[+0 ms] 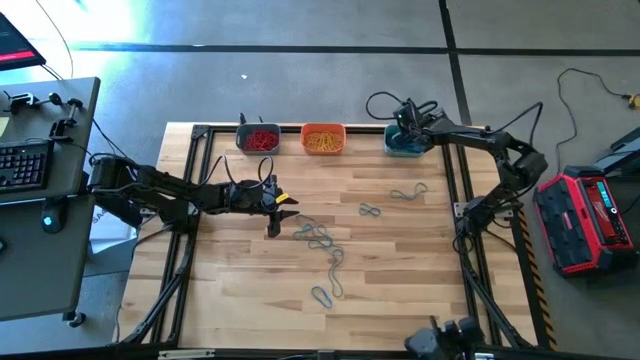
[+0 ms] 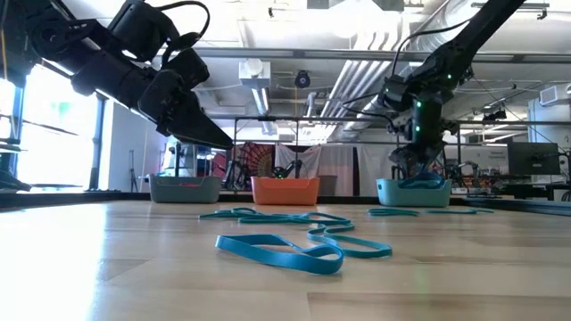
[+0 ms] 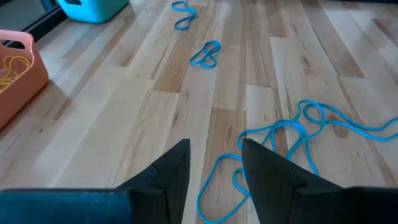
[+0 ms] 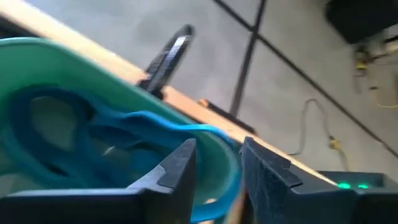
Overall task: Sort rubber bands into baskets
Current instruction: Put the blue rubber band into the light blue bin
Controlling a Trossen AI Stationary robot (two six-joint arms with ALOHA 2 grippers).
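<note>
The wooden tabletop (image 1: 400,270) fills the middle of the high view, framed by dark rails, with bare wood at its lower left and lower right. Three baskets stand in a row along its top edge: a grey-blue basket (image 1: 258,138) with red bands, an orange basket (image 1: 323,139) with yellow ones, and a teal basket (image 1: 407,144) at the right end.

The left gripper (image 1: 279,208) hangs left of centre, above the wood and just beside a loose tangle of blue rubber bands (image 1: 318,237); its jaws stand spread with nothing between them, as the left wrist view shows with wood in the gap. The right gripper (image 1: 409,120) is over the teal basket, jaws apart; in the right wrist view a blue band (image 4: 161,127) lies across the basket's rim (image 4: 74,56) ahead of the fingers, though blur makes it hard to tell whether anything still touches them.

The tangle trails toward the lower centre of the high view, ending in a small loop (image 1: 322,295). Two more bands lie right of centre: one folded figure-eight (image 1: 370,209) and one stretched sideways (image 1: 408,192). In the low view the nearest band (image 2: 281,252) lies flat with its long axis running left to right. The baskets' contents are mostly hidden there behind their walls.
</note>
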